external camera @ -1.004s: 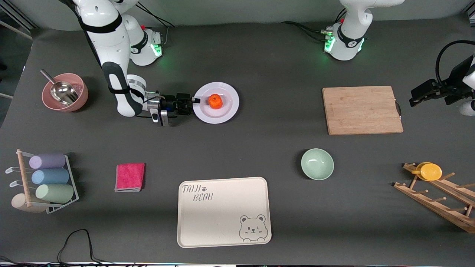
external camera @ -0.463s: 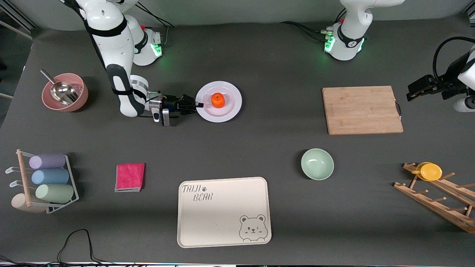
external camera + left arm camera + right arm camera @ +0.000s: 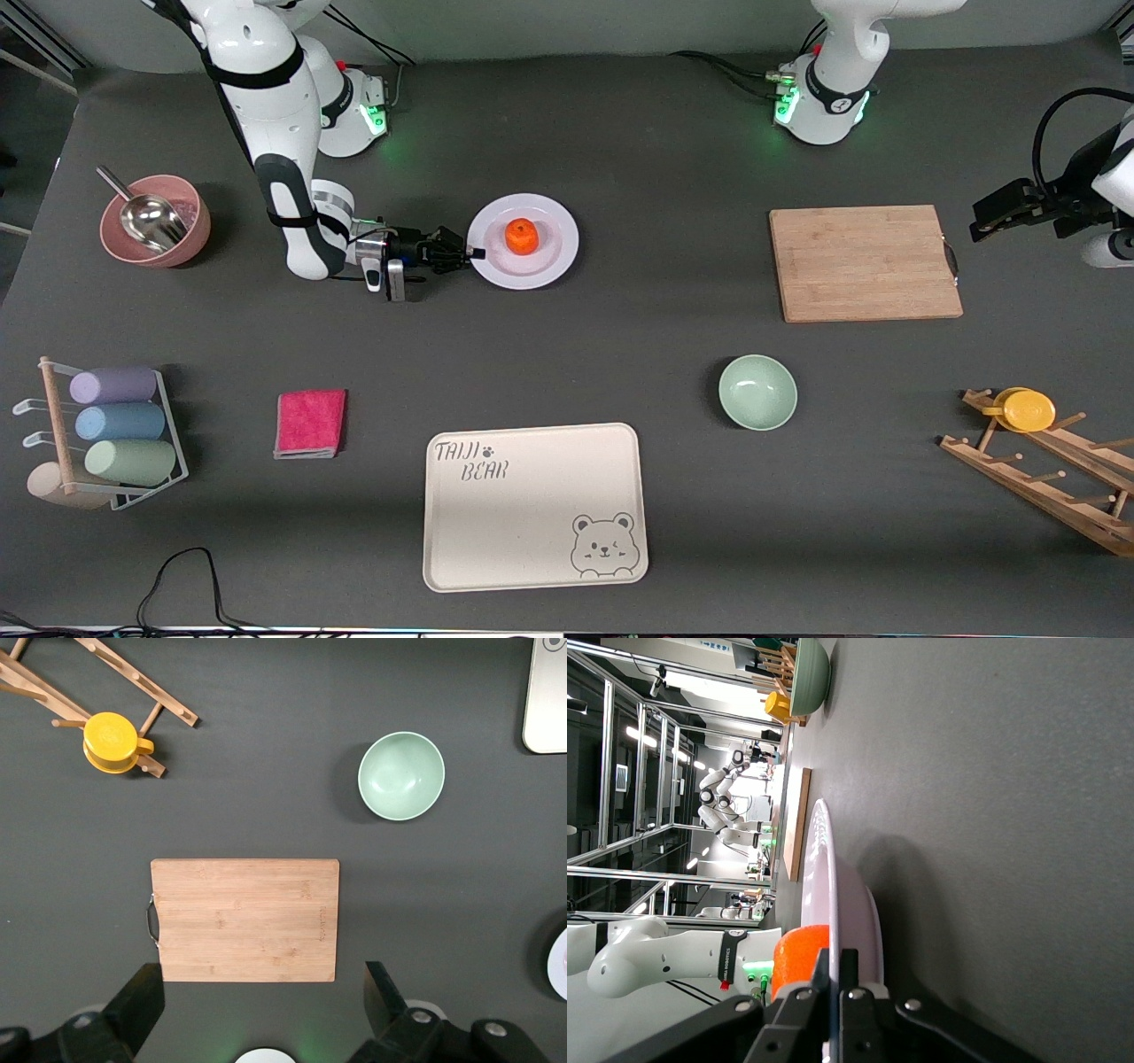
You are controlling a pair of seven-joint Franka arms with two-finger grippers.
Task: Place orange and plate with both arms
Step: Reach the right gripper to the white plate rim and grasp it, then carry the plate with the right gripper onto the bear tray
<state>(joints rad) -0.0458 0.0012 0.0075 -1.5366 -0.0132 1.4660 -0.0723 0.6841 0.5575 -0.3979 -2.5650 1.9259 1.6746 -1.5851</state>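
Table dark grey. My right gripper (image 3: 474, 252), clamped on plate (image 3: 549, 257) rim, has slid it, orange (image 3: 521, 237) aboard, toward cutting board (image 3: 864, 262); left gripper (image 3: 261, 992) open, waiting above it.

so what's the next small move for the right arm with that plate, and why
Probably lift slightly. The right gripper is shut on the rim of the plate, and the orange sits on the plate, so a slow, level lift should keep it from rolling off. In the right wrist view the plate still rests on the table. The left gripper waits open beside the cutting board.
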